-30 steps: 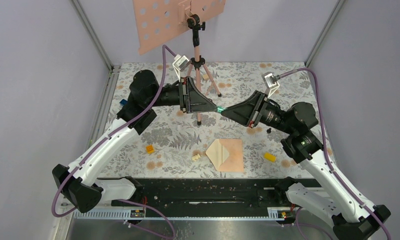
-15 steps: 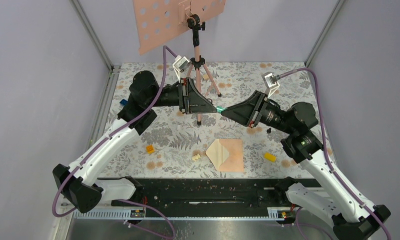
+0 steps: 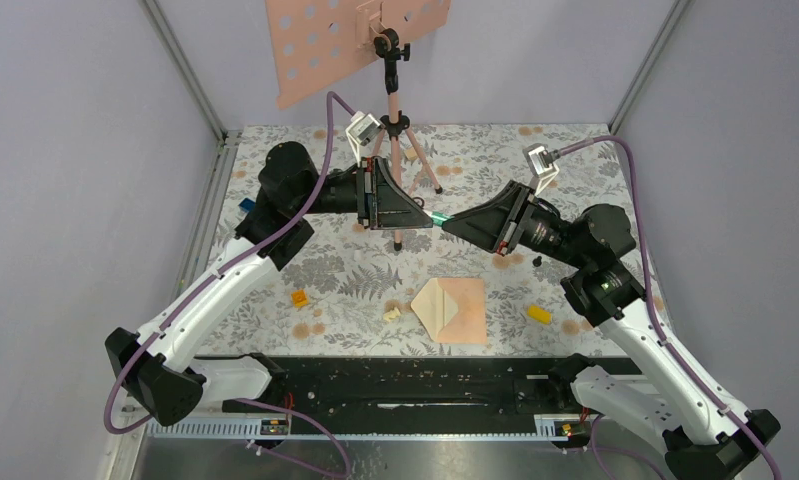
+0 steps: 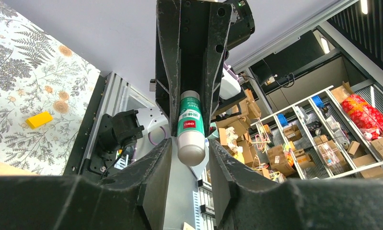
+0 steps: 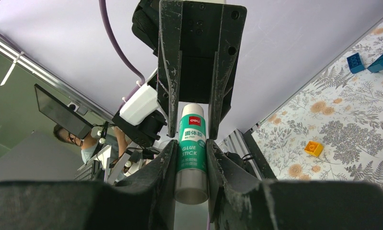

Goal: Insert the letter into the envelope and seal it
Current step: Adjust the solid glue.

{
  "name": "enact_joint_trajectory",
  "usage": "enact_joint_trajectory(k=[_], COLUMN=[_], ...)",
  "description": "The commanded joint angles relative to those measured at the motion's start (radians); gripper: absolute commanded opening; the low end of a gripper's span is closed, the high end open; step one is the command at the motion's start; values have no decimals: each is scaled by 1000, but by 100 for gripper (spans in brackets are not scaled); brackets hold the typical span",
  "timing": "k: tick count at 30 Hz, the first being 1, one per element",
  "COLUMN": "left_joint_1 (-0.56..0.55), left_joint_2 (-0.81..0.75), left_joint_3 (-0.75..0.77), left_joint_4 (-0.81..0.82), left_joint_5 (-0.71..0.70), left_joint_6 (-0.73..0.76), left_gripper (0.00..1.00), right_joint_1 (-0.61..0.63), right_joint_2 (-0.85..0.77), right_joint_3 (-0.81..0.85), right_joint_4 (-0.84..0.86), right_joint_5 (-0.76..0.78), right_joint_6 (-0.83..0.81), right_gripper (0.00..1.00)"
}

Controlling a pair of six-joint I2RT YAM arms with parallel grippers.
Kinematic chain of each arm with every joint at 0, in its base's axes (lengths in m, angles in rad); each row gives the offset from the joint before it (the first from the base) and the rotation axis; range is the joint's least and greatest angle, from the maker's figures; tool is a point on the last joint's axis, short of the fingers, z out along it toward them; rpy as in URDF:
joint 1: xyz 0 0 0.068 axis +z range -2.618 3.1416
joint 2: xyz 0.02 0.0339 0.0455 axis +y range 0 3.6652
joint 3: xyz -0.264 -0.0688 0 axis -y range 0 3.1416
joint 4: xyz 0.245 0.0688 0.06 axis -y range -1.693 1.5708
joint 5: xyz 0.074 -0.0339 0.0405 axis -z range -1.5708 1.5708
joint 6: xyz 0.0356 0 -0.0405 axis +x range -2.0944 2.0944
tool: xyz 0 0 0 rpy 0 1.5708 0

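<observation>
One glue stick between left gripper, right gripper

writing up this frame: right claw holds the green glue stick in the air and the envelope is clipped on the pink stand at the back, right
No. The envelope lies flat on the table, near its front edge, not on the pink stand; the top view shows it. The right claw does hold the green glue stick in the air.

The glue stick is smooth, glossy plastic with a green printed label. The jaws are matt black plastic, scuffed pale at the edges. The envelope is matt peach paper. The bench has a matt floral-print covering.
</observation>
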Motion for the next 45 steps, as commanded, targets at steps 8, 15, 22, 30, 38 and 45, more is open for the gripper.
enact_joint_trajectory(k=[8,15,22,30,38,45], left_joint_1=[-19,-20,-19,-20,-20,-19], left_joint_2=[14,14,7,3,0,2], left_joint_3=[34,35,25,23,21,21], left_joint_4=[75,67,64,65,62,62], left_joint_5=[23,14,9,10,10,8], left_joint_6=[-8,-8,-3,-3,-1,-3], left_gripper=[29,0,0,0,0,0], right_joint_1=[-1,-1,0,0,-1,-1], right_joint_2=[8,9,14,33,39,41], right_joint_3=[23,20,33,35,43,40], right_joint_4=[57,49,37,78,103,102], right_joint_5=[-31,-34,-27,-43,-41,-39], right_joint_6=[0,-1,-4,18,31,33], right_gripper=[0,0,59,56,45,21])
